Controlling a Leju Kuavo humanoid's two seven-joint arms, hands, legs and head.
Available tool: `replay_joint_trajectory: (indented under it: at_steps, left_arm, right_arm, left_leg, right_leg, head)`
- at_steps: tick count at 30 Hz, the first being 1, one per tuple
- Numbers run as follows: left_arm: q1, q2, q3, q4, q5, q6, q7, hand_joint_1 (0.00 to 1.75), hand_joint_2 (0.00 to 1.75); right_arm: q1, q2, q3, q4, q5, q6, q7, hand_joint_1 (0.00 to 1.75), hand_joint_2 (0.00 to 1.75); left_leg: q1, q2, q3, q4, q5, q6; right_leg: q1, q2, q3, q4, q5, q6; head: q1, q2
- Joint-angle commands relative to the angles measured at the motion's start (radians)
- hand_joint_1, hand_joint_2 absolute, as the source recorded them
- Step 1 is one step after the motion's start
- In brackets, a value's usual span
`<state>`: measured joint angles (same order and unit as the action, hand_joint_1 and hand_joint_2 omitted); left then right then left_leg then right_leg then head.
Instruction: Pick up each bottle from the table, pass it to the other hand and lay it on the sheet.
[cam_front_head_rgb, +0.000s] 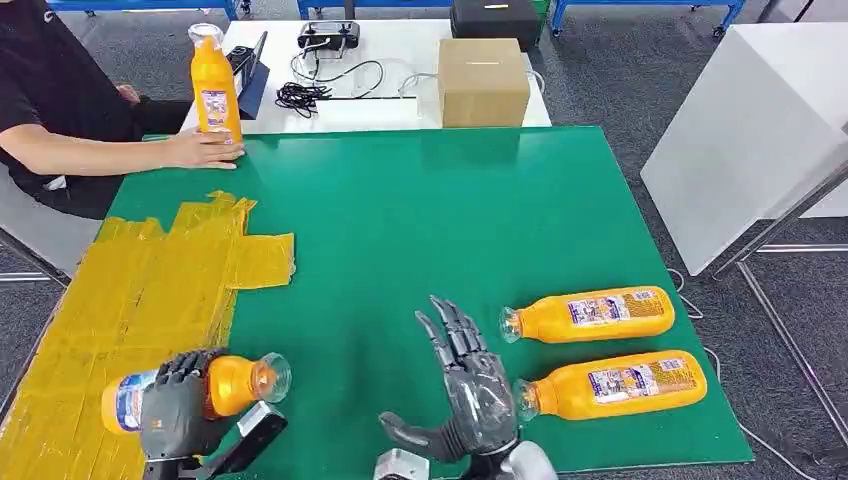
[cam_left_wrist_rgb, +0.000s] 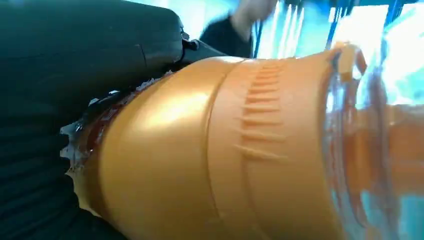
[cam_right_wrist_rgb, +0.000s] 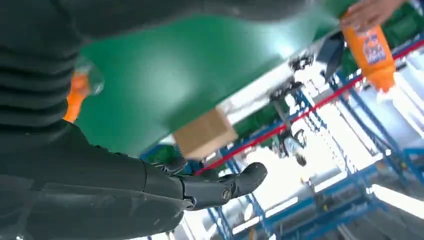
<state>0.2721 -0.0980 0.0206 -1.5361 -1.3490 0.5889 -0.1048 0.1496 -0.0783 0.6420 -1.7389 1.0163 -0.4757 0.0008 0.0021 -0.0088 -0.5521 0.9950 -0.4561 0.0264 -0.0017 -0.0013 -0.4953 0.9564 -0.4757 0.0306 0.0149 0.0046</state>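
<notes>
The yellow sheet (cam_front_head_rgb: 130, 290) covers the table's (cam_front_head_rgb: 420, 220) left side. Left hand (cam_front_head_rgb: 178, 405) grips a bottle (cam_front_head_rgb: 215, 385) above it — the laying-down step. Right hand (cam_front_head_rgb: 465, 375) is empty, fingers spread; next, the left hand lowers and releases the bottle.

Green table (cam_front_head_rgb: 400, 210) with yellow sheet (cam_front_head_rgb: 130, 290), two lying orange bottles (cam_front_head_rgb: 590, 316) (cam_front_head_rgb: 612, 385), one upright bottle (cam_front_head_rgb: 216, 88).
</notes>
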Motion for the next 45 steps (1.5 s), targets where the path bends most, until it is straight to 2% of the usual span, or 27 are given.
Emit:
replay_joint_trajectory:
  at_steps: [1,5,6,9,12,14,17,20,23,26,29,32,36,39,40,42,45]
  left_arm:
    - [-0.092,0.067,-0.015,0.341,-0.185,-0.182,0.227,0.00,0.00]
    - [-0.091,0.073,-0.008,0.357,-0.178,-0.176,0.231,0.00,0.00]
    - [-0.091,0.073,-0.008,0.357,-0.178,-0.176,0.231,0.00,0.00]
    - [-0.086,0.071,-0.006,0.346,-0.175,-0.177,0.231,0.00,0.00]
    - [-0.078,0.064,0.005,0.331,-0.168,-0.177,0.238,0.00,0.00]
    - [-0.060,0.055,0.029,0.304,-0.177,-0.177,0.258,0.00,0.00]
    - [-0.035,0.032,0.072,0.237,-0.130,-0.145,0.216,0.00,0.00]
    - [-0.015,-0.005,0.111,0.141,-0.005,-0.068,0.096,0.00,0.00]
    - [0.005,-0.062,0.148,0.012,0.308,-0.044,-0.115,0.00,0.00]
    - [0.040,-0.143,0.209,-0.174,0.858,-0.184,-0.446,0.00,0.00]
    - [0.074,-0.213,0.281,-0.292,1.082,-0.350,-0.539,0.00,0.00]
    - [0.081,-0.249,0.321,-0.332,1.229,-0.510,-0.572,0.00,0.00]
    - [0.083,-0.251,0.304,-0.310,1.210,-0.562,-0.564,0.00,0.00]
    - [0.078,-0.251,0.282,-0.296,1.178,-0.554,-0.574,0.00,0.00]
    - [0.074,-0.249,0.277,-0.292,1.173,-0.551,-0.576,0.00,0.00]
    - [0.071,-0.246,0.273,-0.288,1.172,-0.548,-0.576,0.00,0.00]
    - [0.062,-0.228,0.257,-0.273,1.171,-0.553,-0.568,0.00,0.00]
  right_arm:
    - [0.110,-0.271,-0.060,-0.286,-0.024,0.090,0.058,0.00,1.75]
    - [0.145,-0.309,-0.083,-0.305,-0.041,0.077,0.052,0.00,1.75]
    - [0.145,-0.309,-0.083,-0.305,-0.041,0.077,0.052,0.00,1.75]
    - [0.144,-0.303,-0.080,-0.305,-0.041,0.076,0.052,0.00,1.75]
    - [0.152,-0.309,-0.087,-0.315,-0.046,0.066,0.065,0.00,1.75]
    - [0.194,-0.339,-0.130,-0.353,-0.033,0.029,0.100,0.00,1.75]
    - [0.256,-0.363,-0.203,-0.388,-0.020,0.025,0.136,0.00,1.75]
    - [0.332,-0.383,-0.239,-0.389,0.016,0.017,0.184,0.00,1.75]
    - [0.391,-0.442,-0.235,-0.411,0.066,-0.024,0.268,0.00,1.75]
    - [0.499,-0.531,-0.249,-0.464,0.109,-0.049,0.414,0.00,1.75]
    - [0.587,-0.593,-0.287,-0.507,0.141,-0.074,0.521,0.00,1.75]
    - [0.610,-0.642,-0.306,-0.506,0.110,-0.076,0.565,0.00,1.75]
    - [0.601,-0.646,-0.340,-0.469,0.068,-0.048,0.570,0.00,1.75]
    - [0.591,-0.627,-0.380,-0.431,0.033,-0.018,0.546,0.00,1.75]
    - [0.589,-0.602,-0.418,-0.408,0.006,0.009,0.514,0.00,1.75]
    - [0.581,-0.575,-0.457,-0.384,-0.016,0.034,0.473,0.00,1.75]
    - [0.556,-0.461,-0.603,-0.312,-0.071,0.132,0.340,0.00,1.75]
  left_leg:
    - [-0.001,-0.003,0.002,-0.002,0.001,-0.001]
    - [-0.002,-0.002,0.008,-0.003,0.001,-0.001]
    - [-0.001,-0.004,0.009,-0.002,0.000,-0.001]
    - [0.000,0.003,0.008,-0.003,-0.002,-0.002]
    - [-0.001,0.001,0.012,-0.003,-0.002,-0.002]
    - [-0.001,0.000,0.014,-0.002,-0.003,-0.001]
    - [-0.001,-0.001,0.015,-0.001,-0.004,-0.001]
    - [0.000,0.000,0.015,-0.001,-0.004,-0.001]
    - [0.000,-0.001,0.013,0.000,-0.004,-0.001]
    - [0.000,-0.001,0.011,0.002,-0.005,-0.001]
    - [0.000,-0.002,0.008,0.004,-0.006,0.000]
    - [0.000,0.000,0.006,0.004,-0.008,0.000]
    - [-0.001,0.002,0.006,0.001,-0.005,-0.001]
    - [-0.001,0.000,0.008,0.000,-0.004,-0.001]
    - [0.000,0.001,0.007,0.000,-0.005,0.001]
    - [0.000,0.001,0.007,-0.001,-0.005,0.001]
    - [0.001,0.000,0.008,-0.002,-0.005,0.001]
  right_leg:
    - [-0.001,-0.003,0.003,-0.002,0.000,0.000]
    - [-0.002,-0.002,0.006,-0.003,0.000,0.000]
    - [-0.001,-0.004,0.000,-0.002,-0.001,0.000]
    - [-0.001,0.001,-0.001,-0.002,0.001,-0.002]
    - [0.000,0.000,0.003,-0.002,0.000,-0.002]
    - [0.000,-0.001,0.006,-0.001,-0.001,-0.002]
    - [0.000,-0.002,0.007,-0.001,-0.002,-0.001]
    - [0.000,-0.001,0.007,-0.001,-0.002,-0.002]
    - [0.001,-0.002,0.005,0.000,-0.003,-0.002]
    - [0.001,-0.003,0.002,0.001,-0.004,-0.001]
    - [0.001,-0.003,-0.001,0.002,-0.005,-0.001]
    - [0.000,-0.002,-0.001,0.002,-0.005,0.000]
    - [0.000,0.001,0.006,-0.001,-0.002,-0.001]
    - [-0.001,-0.001,0.002,-0.002,-0.002,-0.001]
    - [-0.001,0.000,-0.003,-0.002,-0.001,-0.001]
    - [0.000,0.000,-0.003,-0.003,-0.001,-0.001]
    - [0.000,-0.001,-0.001,-0.004,-0.001,-0.001]
  head:
    - [0.000,0.000]
    - [-0.001,0.000]
    - [0.001,0.000]
    - [0.000,0.000]
    - [0.000,0.000]
    - [0.000,0.000]
    - [0.000,0.000]
    - [0.000,0.000]
    - [0.000,0.000]
    - [0.000,0.000]
    - [0.000,0.000]
    - [0.000,0.000]
    - [0.000,0.000]
    - [0.000,0.000]
    - [-0.001,0.000]
    - [0.000,0.000]
    - [-0.001,0.000]
